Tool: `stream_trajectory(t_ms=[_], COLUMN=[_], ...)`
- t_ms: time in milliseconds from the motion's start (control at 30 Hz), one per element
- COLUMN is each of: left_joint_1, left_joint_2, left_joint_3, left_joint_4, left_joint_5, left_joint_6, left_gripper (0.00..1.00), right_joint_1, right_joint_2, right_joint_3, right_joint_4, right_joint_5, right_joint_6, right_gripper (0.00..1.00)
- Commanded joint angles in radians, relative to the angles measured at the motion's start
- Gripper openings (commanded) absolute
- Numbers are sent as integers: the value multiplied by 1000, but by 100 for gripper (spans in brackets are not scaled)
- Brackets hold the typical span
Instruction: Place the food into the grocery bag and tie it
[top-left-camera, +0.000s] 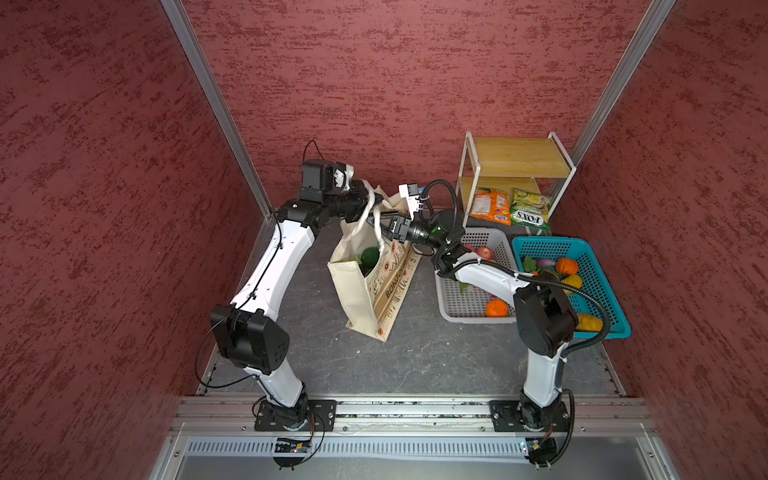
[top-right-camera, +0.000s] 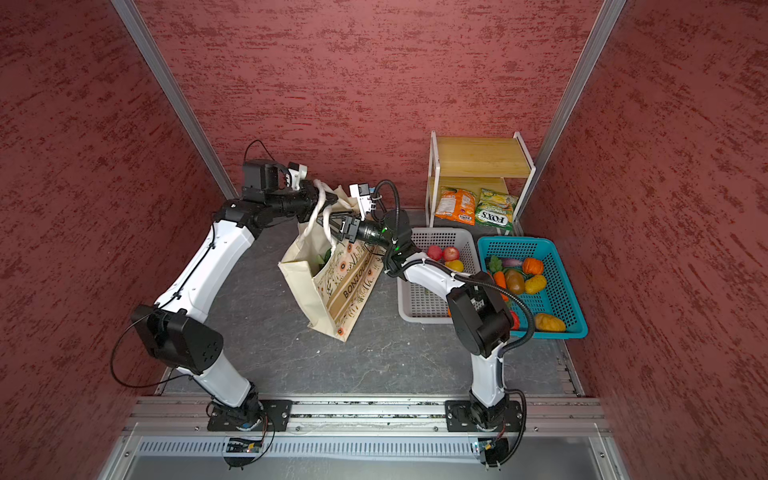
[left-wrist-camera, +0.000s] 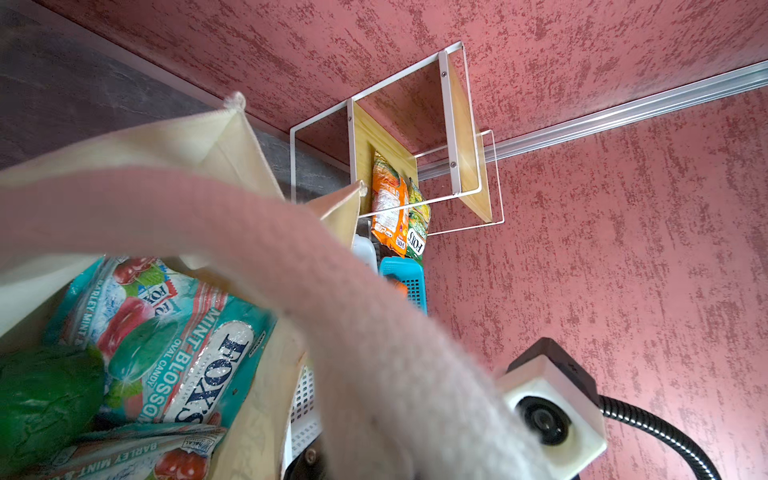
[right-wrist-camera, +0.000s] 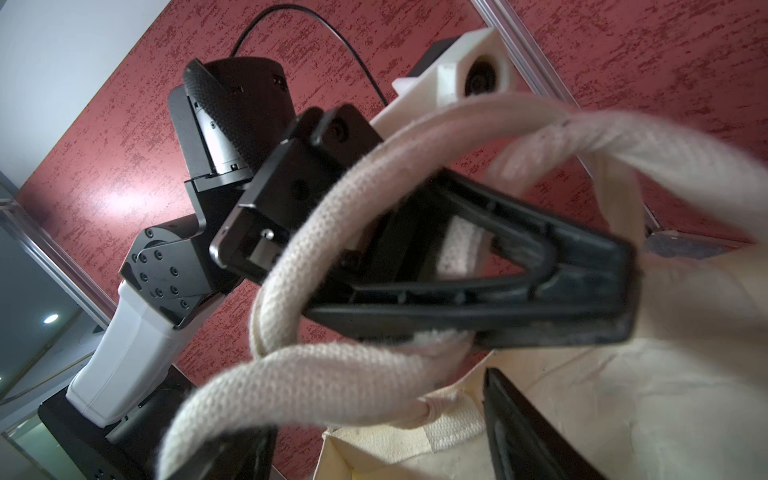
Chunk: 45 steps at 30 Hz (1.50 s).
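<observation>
Dark grey stone-look tabletop (top-left-camera: 415, 357), red walls on three sides. Directly on it: grocery bag (top-left-camera: 374, 291) standing upright mid-table, slightly tilted; grey basket (top-left-camera: 453, 299) to its right, apart from it; blue basket (top-left-camera: 598, 266) just beside the grey one; white-frame wooden rack (top-left-camera: 519, 156) in the back right corner. Orange packet (top-left-camera: 490, 205) and yellow-green packet (top-left-camera: 530, 210) are propped at the rack's bottom level; can't tell if they're on a board or the table.

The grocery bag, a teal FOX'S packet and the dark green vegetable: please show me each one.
grocery bag (top-left-camera: 394, 287), a top view, on its lettered tan band.
teal FOX'S packet (left-wrist-camera: 212, 374), left wrist view, on its white logo panel.
dark green vegetable (left-wrist-camera: 43, 399), left wrist view, on its skin.
</observation>
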Motion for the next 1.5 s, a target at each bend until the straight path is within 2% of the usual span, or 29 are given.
stream_trajectory(t_ms=[0, 233, 500, 900, 1467], left_joint_1=[-30, -34, -29, -54, -120], left_joint_2=[-34, -65, -58, -72, -29], left_joint_3=[-32, -109, -145, -215, -266], left_joint_4=[-50, -34, -22, 16, 58], left_joint_5=[-89, -172, -188, -279, -449], left_joint_6=[69, 91, 91, 111, 149], left_gripper=[0, 0, 0, 0, 0], right_joint_1=[8, 8, 10, 37, 47], right_joint_2=[-9, -13, -23, -8, -18], right_joint_3=[74, 49, -65, -69, -114], right_joint_4=[153, 258, 435, 457, 548], right_joint_5=[77, 91, 76, 42, 28], right_joint_6=[60, 71, 5, -38, -14], right_gripper=[79, 83, 83, 84, 85])
